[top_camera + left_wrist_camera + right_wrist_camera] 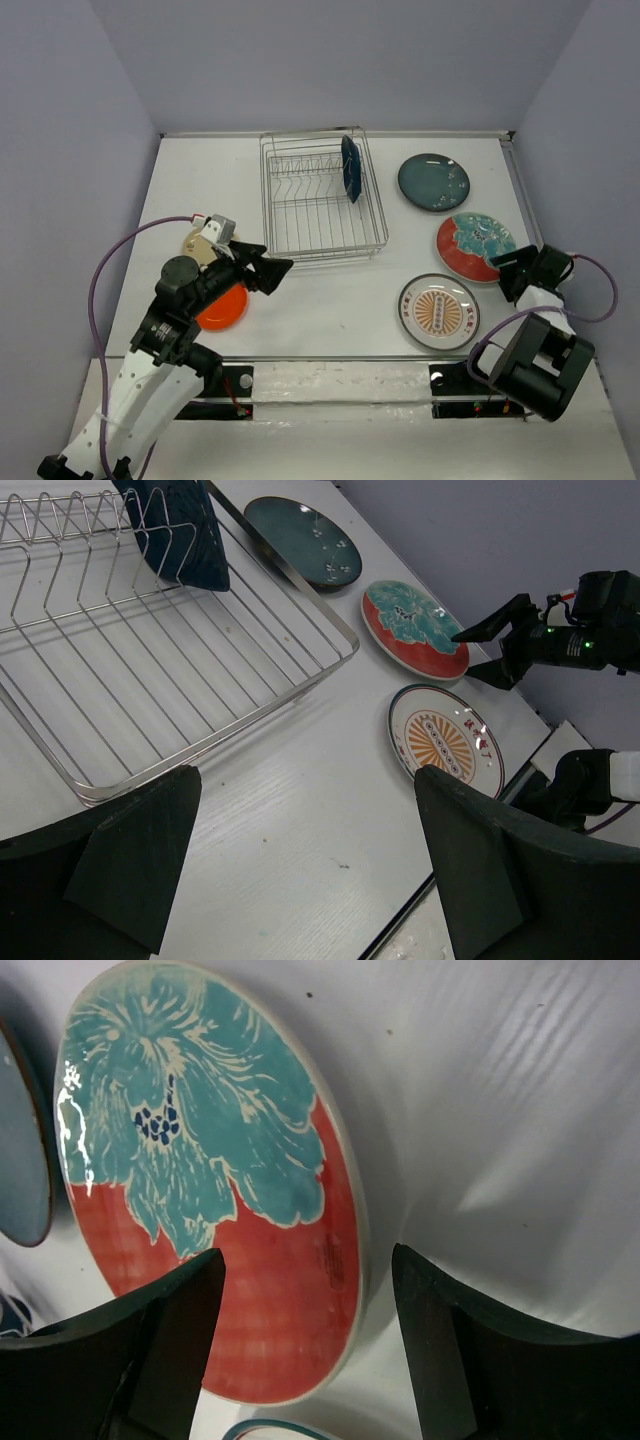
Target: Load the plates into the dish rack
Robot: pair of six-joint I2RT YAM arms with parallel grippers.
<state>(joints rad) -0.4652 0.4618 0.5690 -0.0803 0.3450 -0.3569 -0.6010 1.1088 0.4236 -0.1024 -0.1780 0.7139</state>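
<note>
Table (330,300): white, walled on the left, far and right sides. Widest bare stretch runs along the near edge, between the two arms.

Dish rack (330,252): far centre, close to the far wall. One dark blue plate (351,168) stands on edge in its far right slots. The other slots hold nothing.

Right side, far to near: teal-grey plate (434,183), red plate (475,247), sunburst plate (437,311), all lying flat. A narrow bare lane separates them from the rack. The red plate sits close to the table's right edge.

Left side: orange plate (222,306) lies partly under the left arm, with a cream plate (200,243) just beyond it.

Left gripper (278,276): jaws spread wide, holding nothing, over bare table just near of the rack's front rail.

Right gripper (305,1260): jaws spread wide, low over the red plate's near-right rim. Whether it touches the plate cannot be told.
</note>
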